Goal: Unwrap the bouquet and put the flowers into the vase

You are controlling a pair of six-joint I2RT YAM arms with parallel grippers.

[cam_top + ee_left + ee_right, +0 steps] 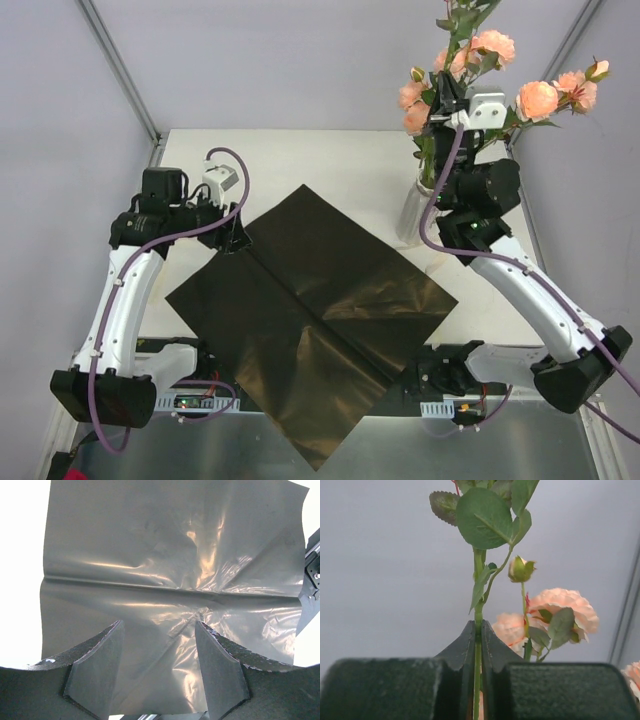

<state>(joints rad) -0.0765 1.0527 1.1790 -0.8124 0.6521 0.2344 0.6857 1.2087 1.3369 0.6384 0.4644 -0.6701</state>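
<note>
The bouquet's black wrapping paper (310,320) lies spread flat on the table, with no flowers on it. The flowers (490,45), peach-pink roses with green leaves, stand upright at the back right. Their stems run down to the white-grey vase (410,215), which the right arm half hides. My right gripper (440,105) is above the vase. In the right wrist view this gripper (478,625) is shut on one thin green stem (478,600), with a bud (520,569) and blooms (560,610) beside it. My left gripper (232,235) hovers open over the paper's back-left edge. Nothing is between its fingertips (158,625) above the glossy sheet (175,570).
The white table (300,160) is bounded by grey walls and slanted metal posts (120,70) at the back corners. The paper's near corner hangs over the front edge between the two arm bases (190,395). The vase stands right of the table's centre.
</note>
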